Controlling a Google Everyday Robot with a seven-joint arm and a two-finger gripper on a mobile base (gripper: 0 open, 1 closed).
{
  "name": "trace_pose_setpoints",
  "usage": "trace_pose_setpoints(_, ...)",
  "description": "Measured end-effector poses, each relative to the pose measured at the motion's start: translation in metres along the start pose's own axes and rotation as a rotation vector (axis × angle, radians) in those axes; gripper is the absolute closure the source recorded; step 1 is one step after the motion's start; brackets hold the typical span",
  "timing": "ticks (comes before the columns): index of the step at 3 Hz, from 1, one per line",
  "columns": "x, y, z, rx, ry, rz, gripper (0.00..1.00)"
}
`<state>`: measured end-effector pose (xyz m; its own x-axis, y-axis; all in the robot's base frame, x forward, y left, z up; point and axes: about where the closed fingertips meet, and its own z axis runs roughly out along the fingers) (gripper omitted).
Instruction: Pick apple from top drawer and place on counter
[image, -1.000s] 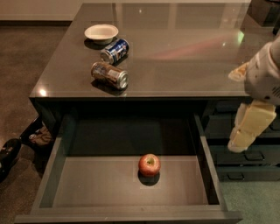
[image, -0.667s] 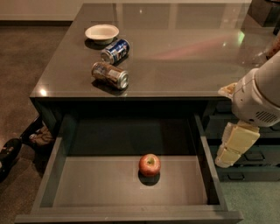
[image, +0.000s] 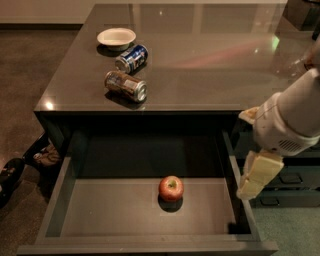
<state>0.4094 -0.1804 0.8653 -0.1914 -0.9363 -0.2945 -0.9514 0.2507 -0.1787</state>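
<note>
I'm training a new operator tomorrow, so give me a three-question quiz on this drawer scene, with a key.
1. True or false: the apple lies on the counter.
2. Where is the gripper? A) touching the apple B) by the right wall of the open top drawer, apart from the apple C) at the drawer's left wall
3. Fill in: the blue can and the silver can lie on their ___ near the white bowl.
Key: 1 false, it lies in the top drawer; 2 B; 3 sides.
</note>
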Motion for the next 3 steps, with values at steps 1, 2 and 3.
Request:
trace_pose_setpoints(1, -0.009, 0.022, 0.049, -0.033, -0.023, -0.031, 0.0)
trace_pose_setpoints(2, -0.018, 0.046, 0.095, -0.04, -0.03, -0.025, 0.0)
trace_pose_setpoints(3, -0.03, 0.055, 0.136, -0.001, -0.035, 0.024, 0.0)
